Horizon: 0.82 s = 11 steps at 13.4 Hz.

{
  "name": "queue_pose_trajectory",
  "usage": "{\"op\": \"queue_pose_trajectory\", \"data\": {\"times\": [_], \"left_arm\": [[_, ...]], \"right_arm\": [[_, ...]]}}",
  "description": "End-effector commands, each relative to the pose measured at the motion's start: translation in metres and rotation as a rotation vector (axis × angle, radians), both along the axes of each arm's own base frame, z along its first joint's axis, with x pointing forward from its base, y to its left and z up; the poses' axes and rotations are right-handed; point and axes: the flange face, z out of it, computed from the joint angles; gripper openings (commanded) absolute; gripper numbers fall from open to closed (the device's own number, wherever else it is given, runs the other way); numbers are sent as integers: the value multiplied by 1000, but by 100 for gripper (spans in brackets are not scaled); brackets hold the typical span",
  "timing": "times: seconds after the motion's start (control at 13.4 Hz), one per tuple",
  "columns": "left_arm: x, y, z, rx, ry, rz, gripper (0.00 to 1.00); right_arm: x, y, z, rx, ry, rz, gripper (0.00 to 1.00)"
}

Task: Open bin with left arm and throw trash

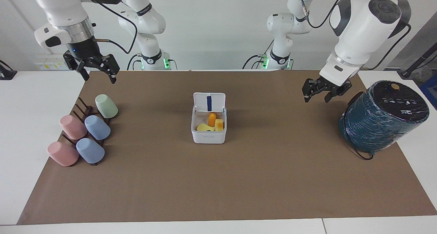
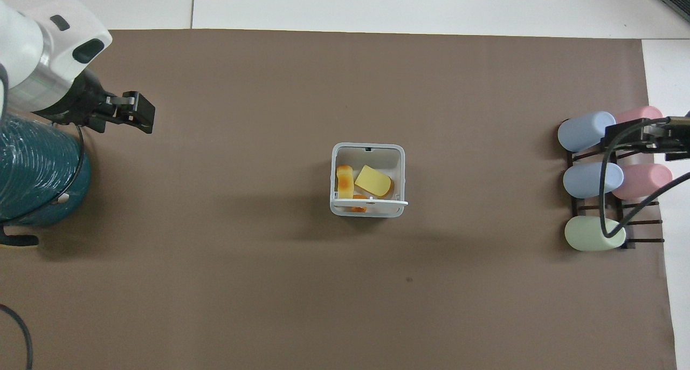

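Legible markings: none confirmed in either view.
The bin [image 1: 208, 135] carries a faint line of print on its front wall, too small to read. The dark teal wrapped cylinder [image 1: 382, 119] has a row of small white icons and a round tan mark on its black top (symbols only, no letters made out). The arm bands show lettering near the bases, also unreadable.
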Motion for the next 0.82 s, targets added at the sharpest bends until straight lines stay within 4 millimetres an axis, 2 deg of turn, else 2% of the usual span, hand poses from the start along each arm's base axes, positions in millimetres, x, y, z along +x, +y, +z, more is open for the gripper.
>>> {"op": "queue_pose_trajectory", "data": {"times": [0.0,0.07,0.22,0.45,0.67,0.75], "left_arm": [[-24,10,25,91,16,-18,78],[-27,25,30,92,23,8,78],[-42,27,50,83,-7,11,80],[-44,25,45,81,-5,4,88],[-42,21,41,52,-42,0,89],[-42,23,34,50,-57,2,89]], "right_arm": [[-3,-6,0,8,10,12,100],[-3,-2,0,9,10,18,100],[-3,-3,0,9,10,17,100],[-3,-6,0,9,10,14,100],[-3,-1,0,8,10,21,100],[-3,-6,0,9,10,14,100]]}}
